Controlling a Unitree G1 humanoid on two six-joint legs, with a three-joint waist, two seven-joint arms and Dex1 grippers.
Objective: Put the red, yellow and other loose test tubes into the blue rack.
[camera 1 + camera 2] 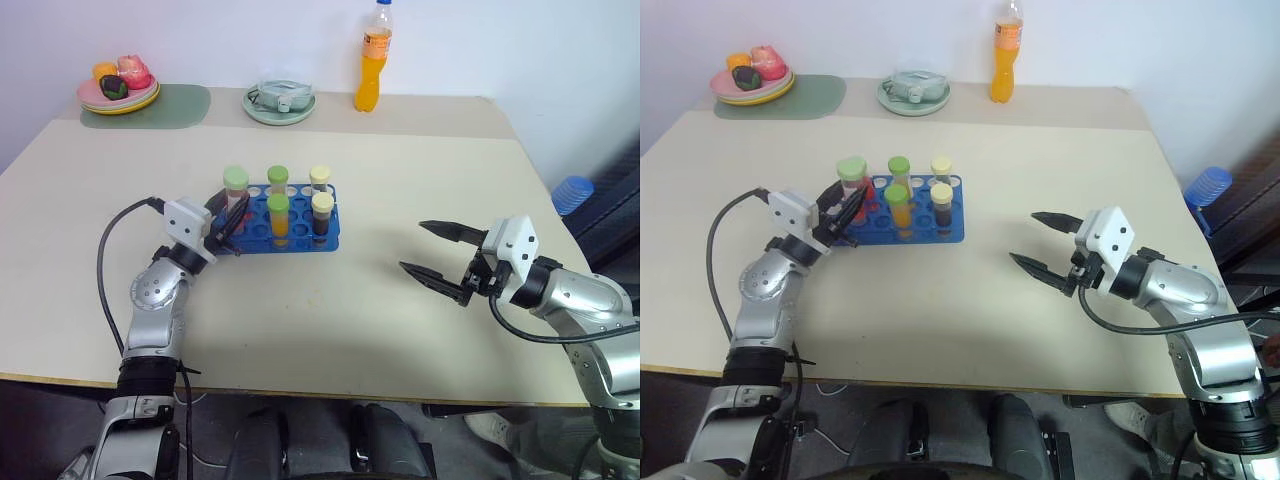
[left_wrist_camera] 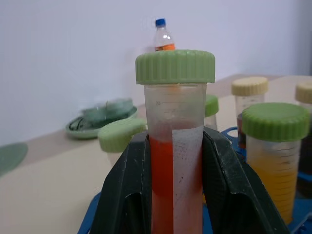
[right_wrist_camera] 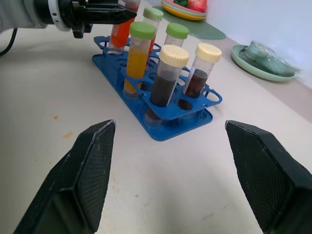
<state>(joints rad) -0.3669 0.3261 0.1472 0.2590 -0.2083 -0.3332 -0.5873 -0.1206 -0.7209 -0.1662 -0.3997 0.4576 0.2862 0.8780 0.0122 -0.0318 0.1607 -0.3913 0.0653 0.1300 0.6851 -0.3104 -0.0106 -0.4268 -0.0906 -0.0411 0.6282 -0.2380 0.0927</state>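
Test tubes are standing upright in the blue rack (image 1: pixel 285 232), a low plastic tray with rows of round holes sitting on the pale table (image 1: pixel 330 310). The red tube (image 2: pixel 174 161) is being clamped between the two black fingers of the left gripper (image 1: pixel 228 230), at the rack's end nearest that gripper. Its ribbed green cap (image 2: pixel 175 66) is sitting above the fingers, and a white label strip is running down the clear, faintly graduated wall. The fingers are covering the lower tube, so whether its bottom is seated in a hole or hanging just above one cannot be told.

Just past the held tube, the yellow-orange tube (image 1: pixel 279 219) with a green cap and the dark brown tube (image 1: pixel 322 217) with a cream cap are standing in the near row. Behind them are another green-capped tube (image 1: pixel 277 180) and another cream-capped one (image 1: pixel 319 177); the contents of the green-capped one are hard to make out.

The right gripper (image 1: pixel 432 252) is hovering over bare table well to the side of the rack, its textured wedge-shaped fingers spread wide and holding nothing.

Far beyond both grippers, by the wall, an orange drink bottle (image 1: pixel 373 57), a pale green plate (image 1: pixel 279 104) with a blurred greyish object, and a plate of coloured food (image 1: pixel 118 84) are sitting.
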